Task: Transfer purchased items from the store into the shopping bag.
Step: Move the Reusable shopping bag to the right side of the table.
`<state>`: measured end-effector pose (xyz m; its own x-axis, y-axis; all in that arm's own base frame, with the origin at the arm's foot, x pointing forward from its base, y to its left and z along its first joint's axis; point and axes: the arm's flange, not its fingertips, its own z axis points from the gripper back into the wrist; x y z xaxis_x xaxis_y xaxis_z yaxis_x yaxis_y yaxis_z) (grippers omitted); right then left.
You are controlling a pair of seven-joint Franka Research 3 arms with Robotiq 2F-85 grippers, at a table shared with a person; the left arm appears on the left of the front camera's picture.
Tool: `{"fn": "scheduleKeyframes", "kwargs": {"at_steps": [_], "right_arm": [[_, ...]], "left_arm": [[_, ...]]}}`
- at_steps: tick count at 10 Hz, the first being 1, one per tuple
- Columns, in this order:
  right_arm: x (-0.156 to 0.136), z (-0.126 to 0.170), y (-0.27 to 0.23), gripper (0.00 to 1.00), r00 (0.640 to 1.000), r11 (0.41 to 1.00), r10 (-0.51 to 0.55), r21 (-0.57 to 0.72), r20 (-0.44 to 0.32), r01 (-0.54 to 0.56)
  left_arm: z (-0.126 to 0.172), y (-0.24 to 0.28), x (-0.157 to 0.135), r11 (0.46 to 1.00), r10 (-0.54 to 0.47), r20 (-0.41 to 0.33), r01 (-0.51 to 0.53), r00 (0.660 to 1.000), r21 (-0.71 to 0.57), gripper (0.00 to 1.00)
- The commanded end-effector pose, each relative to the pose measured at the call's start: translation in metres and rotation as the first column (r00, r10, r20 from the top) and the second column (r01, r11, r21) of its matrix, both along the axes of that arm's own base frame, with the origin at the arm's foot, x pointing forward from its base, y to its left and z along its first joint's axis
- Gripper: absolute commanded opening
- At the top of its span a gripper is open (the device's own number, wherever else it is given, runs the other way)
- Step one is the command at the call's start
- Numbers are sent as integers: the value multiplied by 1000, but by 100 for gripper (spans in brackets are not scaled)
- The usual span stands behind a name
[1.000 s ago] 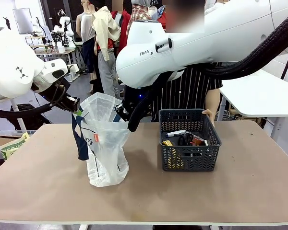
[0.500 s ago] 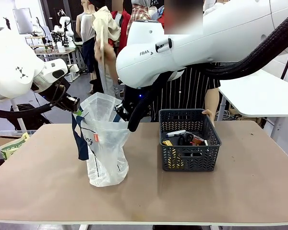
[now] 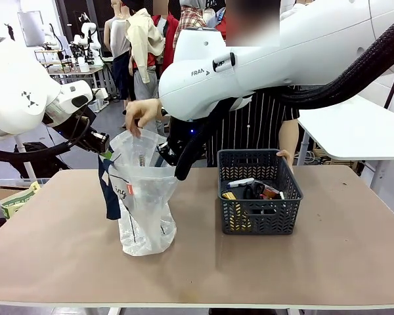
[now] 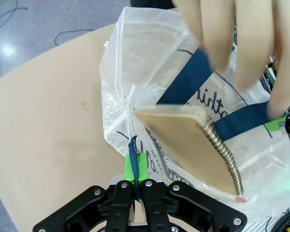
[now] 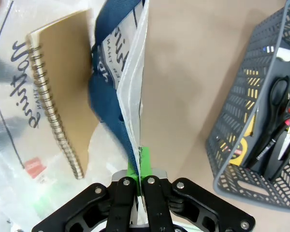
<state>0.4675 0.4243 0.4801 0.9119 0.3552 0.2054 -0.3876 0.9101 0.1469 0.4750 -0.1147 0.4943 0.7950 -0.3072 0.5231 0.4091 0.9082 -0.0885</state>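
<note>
Brown table (image 3: 315,262), workshop floor and other benches behind.

**Progress.** The transfer is judged to be partway. One item, a spiral notebook (image 4: 183,140) with a tan cover, has been let go at the bag's mouth by a person's hand (image 3: 142,113). It is inside the bag. Several items are left in the basket, so most of the work is judged outstanding.

**Bag** (image 3: 144,210). Translucent white plastic with a navy handle strip (image 5: 106,111) and black lettering. It stands upright on the table, left of the basket and apart from it. The mouth is spread between the two grippers.
- The left gripper (image 4: 135,166) is clenched on the near edge of the bag, with film and strip pinched between the green pads.
- The right gripper (image 5: 139,162) is clenched on the opposite edge in the same way.
- Contents: the notebook. Whether anything lies at the bottom cannot be told.

**Basket** (image 3: 262,220). Dark grey with lattice walls, on the table near the person.
- Contents: black scissors (image 5: 276,92), a white pen (image 3: 240,183), a yellow pack (image 5: 239,150) against the wall, and other small goods too indistinct to name.
</note>
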Motion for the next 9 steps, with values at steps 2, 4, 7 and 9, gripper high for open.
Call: {"fn": "scheduleKeyframes", "kwargs": {"at_steps": [2,4,7,9], "right_arm": [[-1,-4,-1,0,1000,1000,-1,-1,-2,1],[-1,-4,-1,0,1000,1000,-1,-1,-2,1],[-1,-4,-1,0,1000,1000,-1,-1,-2,1],[-1,-4,-1,0,1000,1000,-1,-1,-2,1]], "left_arm": [[0,2,0,1000,-5,0,5,1000,8,0],[0,2,0,1000,-5,0,5,1000,8,0],[0,2,0,1000,-5,0,5,1000,8,0],[0,2,0,1000,-5,0,5,1000,8,0]]}}
